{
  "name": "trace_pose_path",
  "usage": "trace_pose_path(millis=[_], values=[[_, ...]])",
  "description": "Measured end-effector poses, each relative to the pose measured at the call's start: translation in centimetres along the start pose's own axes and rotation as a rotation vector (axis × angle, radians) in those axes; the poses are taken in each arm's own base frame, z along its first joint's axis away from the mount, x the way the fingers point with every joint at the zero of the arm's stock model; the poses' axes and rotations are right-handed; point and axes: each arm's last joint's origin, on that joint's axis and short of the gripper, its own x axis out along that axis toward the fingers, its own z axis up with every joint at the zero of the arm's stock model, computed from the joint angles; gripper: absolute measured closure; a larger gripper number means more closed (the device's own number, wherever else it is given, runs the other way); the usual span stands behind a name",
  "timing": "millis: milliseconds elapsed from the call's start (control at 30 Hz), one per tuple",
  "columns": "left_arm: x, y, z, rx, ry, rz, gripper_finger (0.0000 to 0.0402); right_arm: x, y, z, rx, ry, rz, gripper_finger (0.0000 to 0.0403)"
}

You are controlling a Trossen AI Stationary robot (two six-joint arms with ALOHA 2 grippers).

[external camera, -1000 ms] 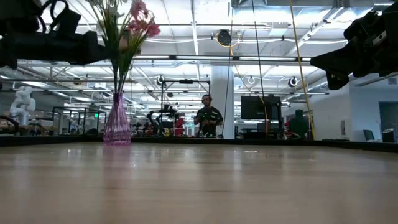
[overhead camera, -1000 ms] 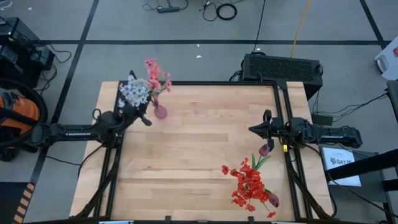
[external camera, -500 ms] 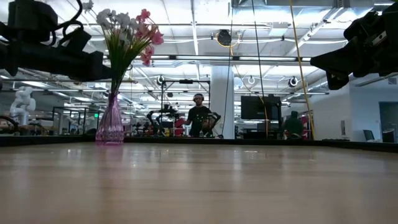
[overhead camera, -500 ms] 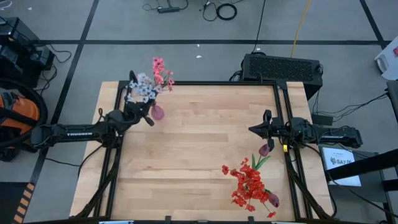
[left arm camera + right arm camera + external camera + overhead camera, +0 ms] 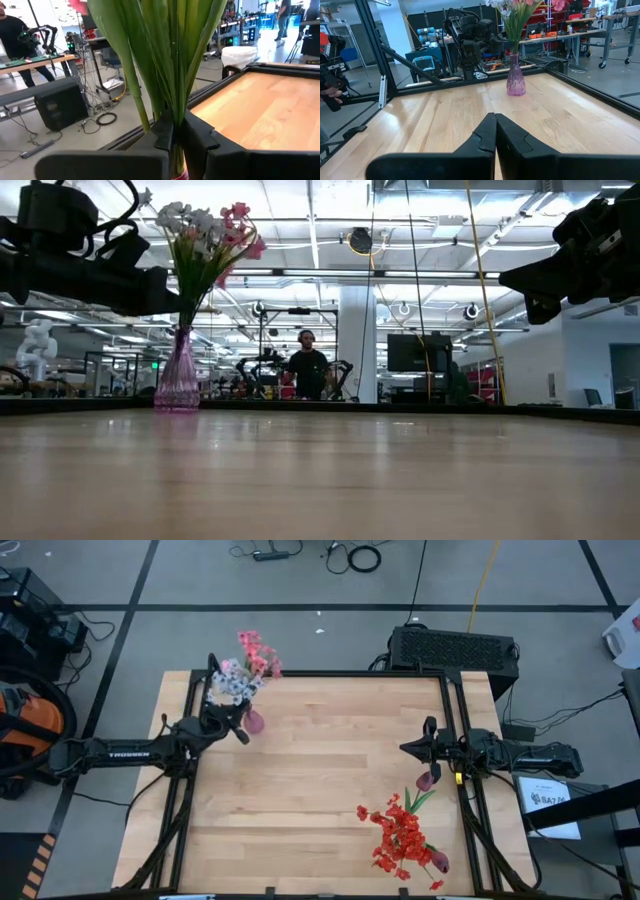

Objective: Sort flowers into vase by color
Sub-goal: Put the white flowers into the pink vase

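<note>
Left fingers [image 5: 176, 131]: pinching the green stems [image 5: 170, 60] just above the vase neck.
Vase [image 5: 254, 721]: pink-purple, directly below the left fingers, upright on the tabletop [image 5: 320, 790], holding pink and pale blue-white blooms [image 5: 243, 672].
Right fingers [image 5: 494, 131]: pressed together, holding nothing, above the tabletop's edge.
Red clusters [image 5: 400, 837]: lying near the right fingers, beside a maroon tulip [image 5: 426, 780].

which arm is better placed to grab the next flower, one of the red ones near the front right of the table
Right. The right gripper hangs empty and shut over the table's right side, just beyond the red flowers. The left gripper is across the table, shut on the stems at the vase.
</note>
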Motion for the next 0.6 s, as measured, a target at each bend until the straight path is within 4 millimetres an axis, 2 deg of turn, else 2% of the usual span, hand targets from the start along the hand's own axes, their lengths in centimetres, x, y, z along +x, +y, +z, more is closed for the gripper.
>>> trace_pose_path(millis=[333, 600], values=[[0.0, 0.0, 0.0, 0.008, 0.015, -0.004, 0.0304, 0.0, 0.0, 0.0, 0.0, 0.0, 0.0, 0.0403], [0.7, -0.3, 1.9, 0.053, 0.094, -0.021, 0.0292, 0.0, 0.0, 0.0, 0.0, 0.0, 0.0, 0.0403]])
